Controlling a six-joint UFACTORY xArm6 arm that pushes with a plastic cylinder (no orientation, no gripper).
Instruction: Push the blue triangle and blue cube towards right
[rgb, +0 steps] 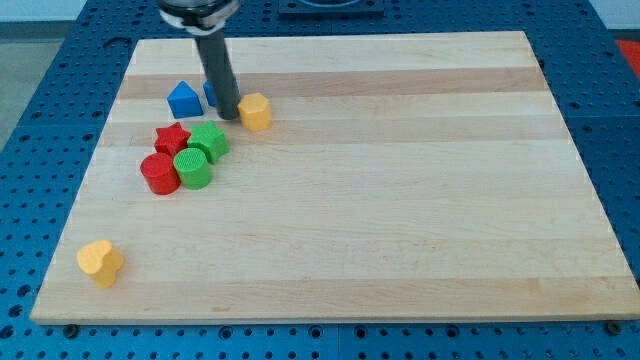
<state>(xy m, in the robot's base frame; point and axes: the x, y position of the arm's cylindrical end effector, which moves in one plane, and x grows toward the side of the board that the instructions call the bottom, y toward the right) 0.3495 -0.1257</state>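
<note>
The blue triangle (184, 99) lies near the top left of the wooden board (400, 200). The blue cube (210, 93) is just right of it, mostly hidden behind my rod. My tip (228, 116) rests on the board right in front of the blue cube, between it and a yellow block (256, 111) close on the tip's right. The rod comes down from the view's top.
Below the blue blocks sits a tight cluster: a red star (172, 137), a green block (210, 142), a red cylinder (159, 173) and a green cylinder (192, 168). A yellow heart (100, 261) lies near the board's bottom left corner.
</note>
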